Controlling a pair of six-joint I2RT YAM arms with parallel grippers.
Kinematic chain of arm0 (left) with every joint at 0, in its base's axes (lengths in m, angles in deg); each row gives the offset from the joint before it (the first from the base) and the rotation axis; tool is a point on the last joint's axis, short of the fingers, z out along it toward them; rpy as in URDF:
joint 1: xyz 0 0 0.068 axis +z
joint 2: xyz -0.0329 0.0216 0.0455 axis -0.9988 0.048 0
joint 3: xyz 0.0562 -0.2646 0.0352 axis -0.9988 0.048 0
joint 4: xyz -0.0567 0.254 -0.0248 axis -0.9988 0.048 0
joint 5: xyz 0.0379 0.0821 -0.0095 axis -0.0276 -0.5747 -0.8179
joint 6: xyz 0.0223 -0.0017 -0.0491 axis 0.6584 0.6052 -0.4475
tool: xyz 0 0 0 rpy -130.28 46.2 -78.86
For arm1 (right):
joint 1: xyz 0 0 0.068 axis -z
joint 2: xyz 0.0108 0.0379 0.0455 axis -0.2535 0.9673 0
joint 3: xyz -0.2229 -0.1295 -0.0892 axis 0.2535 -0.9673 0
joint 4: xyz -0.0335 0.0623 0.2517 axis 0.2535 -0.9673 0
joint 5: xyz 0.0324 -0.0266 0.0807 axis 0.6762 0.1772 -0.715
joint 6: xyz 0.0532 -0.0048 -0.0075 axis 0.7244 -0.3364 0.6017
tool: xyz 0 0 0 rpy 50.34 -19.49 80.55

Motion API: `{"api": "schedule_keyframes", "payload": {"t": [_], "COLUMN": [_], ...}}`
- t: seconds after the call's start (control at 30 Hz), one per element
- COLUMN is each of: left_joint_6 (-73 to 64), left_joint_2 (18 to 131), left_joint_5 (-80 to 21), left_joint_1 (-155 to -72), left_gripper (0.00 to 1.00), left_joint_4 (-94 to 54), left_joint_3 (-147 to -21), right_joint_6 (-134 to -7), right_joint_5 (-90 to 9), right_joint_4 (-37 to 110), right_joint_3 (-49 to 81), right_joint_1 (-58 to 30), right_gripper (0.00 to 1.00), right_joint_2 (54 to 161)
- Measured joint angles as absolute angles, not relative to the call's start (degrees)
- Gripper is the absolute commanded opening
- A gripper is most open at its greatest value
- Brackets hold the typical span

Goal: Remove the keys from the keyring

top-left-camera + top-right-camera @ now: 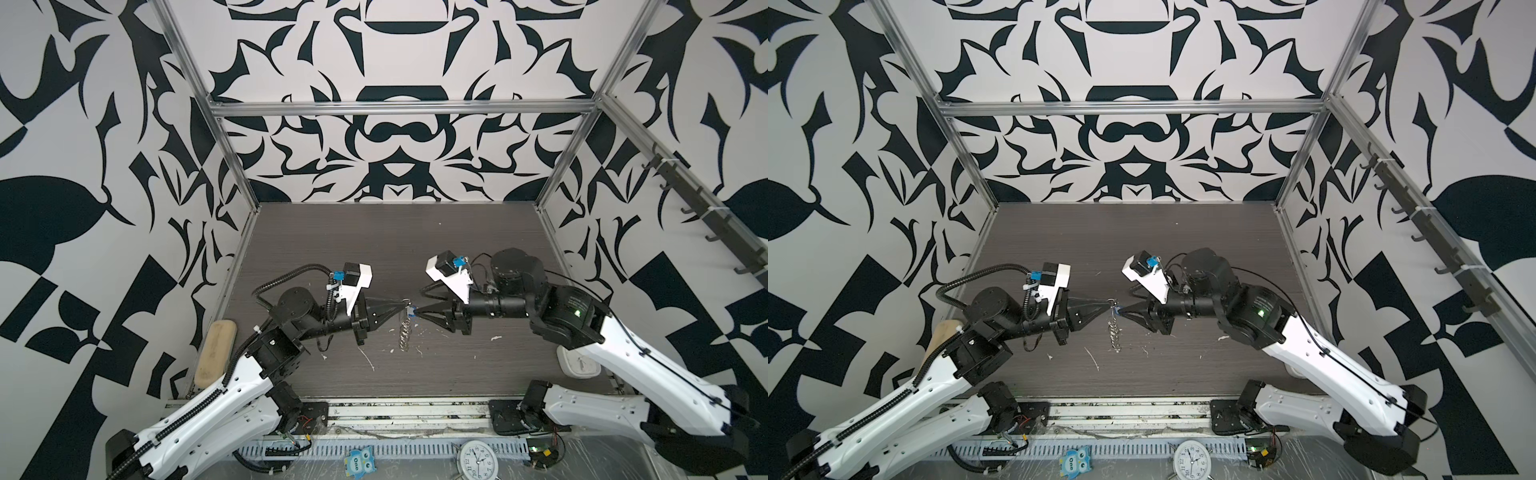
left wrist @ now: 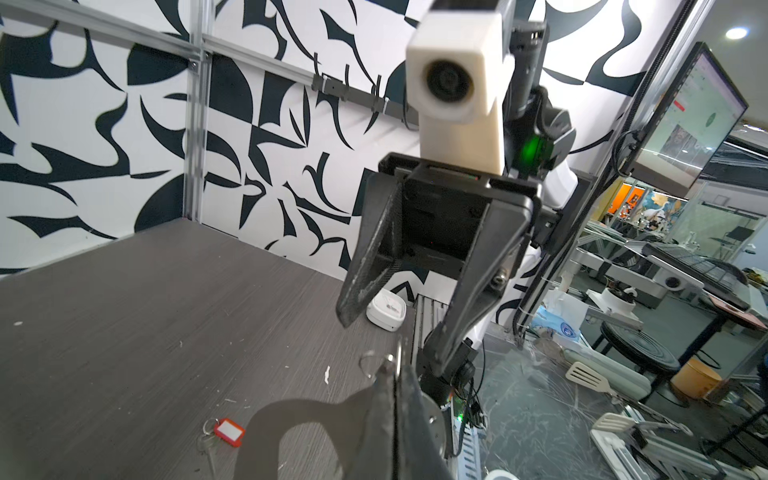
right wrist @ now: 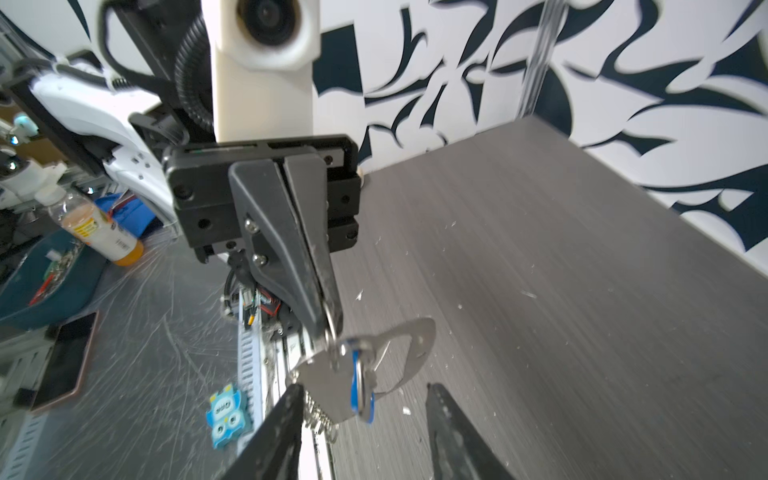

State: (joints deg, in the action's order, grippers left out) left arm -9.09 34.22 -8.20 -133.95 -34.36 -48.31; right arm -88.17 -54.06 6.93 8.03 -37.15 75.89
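The keyring (image 3: 324,386) is bright polished metal, smooth and reflective. The blue tag (image 3: 354,382) is glossy plastic. The red tag (image 2: 227,431) is plastic too, with a white window. The fingers (image 3: 286,257) are matt black plastic, scuffed pale at the edges. The table (image 3: 561,270) shows a matt grey wood grain.

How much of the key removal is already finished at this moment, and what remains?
Done: the red key tag lies loose on the table, off the keyring. In hand: the left claw, shut, holds the keyring in the air; the right claw stands open beside it. Left: the blue key tag still seems to hang at the keyring and must come off.
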Motion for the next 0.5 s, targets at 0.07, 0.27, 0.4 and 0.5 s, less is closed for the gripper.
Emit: {"api": "schedule_keyframes", "payload": {"t": [0.07, 0.27, 0.4, 0.5], "left_joint_6": [-9.1, -9.3, -9.7, -10.0], "left_joint_2": [33.6, 33.4, 33.4, 33.3], "left_joint_5": [-8.6, -9.2, -9.1, -9.2], "left_joint_1": [-133.9, -133.9, -133.9, -133.9], "left_gripper": [0.00, 0.00, 0.00, 0.00], "left_joint_4": [-35.1, -36.8, -37.9, -38.3], "left_joint_3": [-47.7, -47.6, -47.5, -47.3], "right_joint_6": [-87.4, -85.8, -85.4, -85.5], "right_joint_5": [-54.0, -54.0, -53.8, -53.7], "right_joint_4": [11.0, 18.8, 21.3, 22.0], "right_joint_3": [4.4, -0.7, -0.8, -0.8], "right_joint_1": [-37.2, -37.2, -37.5, -37.8], "right_gripper": [0.54, 0.54, 0.45, 0.30], "right_joint_2": [73.6, 72.8, 74.3, 74.9]}}
